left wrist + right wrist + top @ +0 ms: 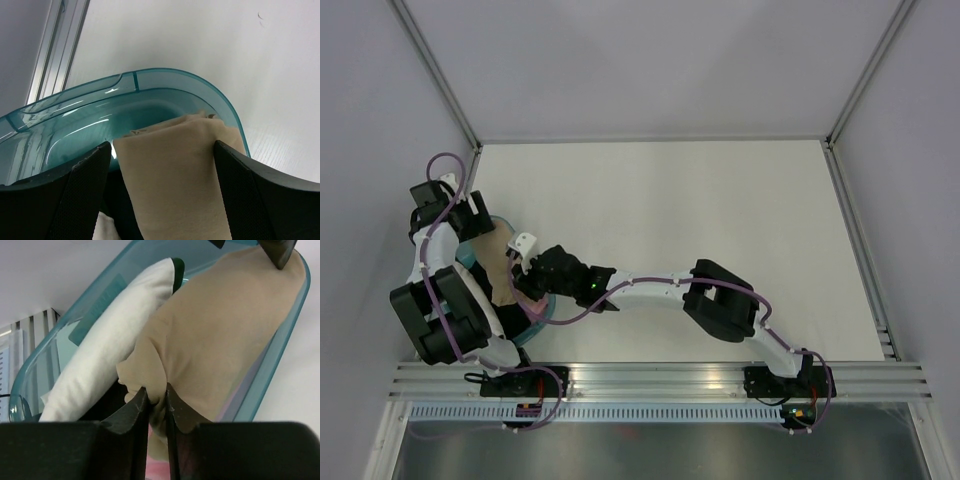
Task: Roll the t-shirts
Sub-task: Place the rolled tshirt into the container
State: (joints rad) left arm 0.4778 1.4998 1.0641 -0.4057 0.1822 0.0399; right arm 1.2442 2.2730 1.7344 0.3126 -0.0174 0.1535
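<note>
The basket (165, 82) is glossy, see-through teal plastic. The tan t-shirt (225, 330) is smooth matt cloth, the white t-shirt (115, 340) a fuzzier matt cloth. The surface (700, 210) is matt white; the rail (660, 378) at its near edge is brushed metal

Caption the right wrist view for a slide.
Right gripper pinches a fold of the tan fabric t-shirt beside a white rolled t-shirt in the translucent teal plastic basket.

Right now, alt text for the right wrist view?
The right gripper is shut on a fold of the tan t-shirt, which lies in the teal basket beside a white rolled bundle.
</note>
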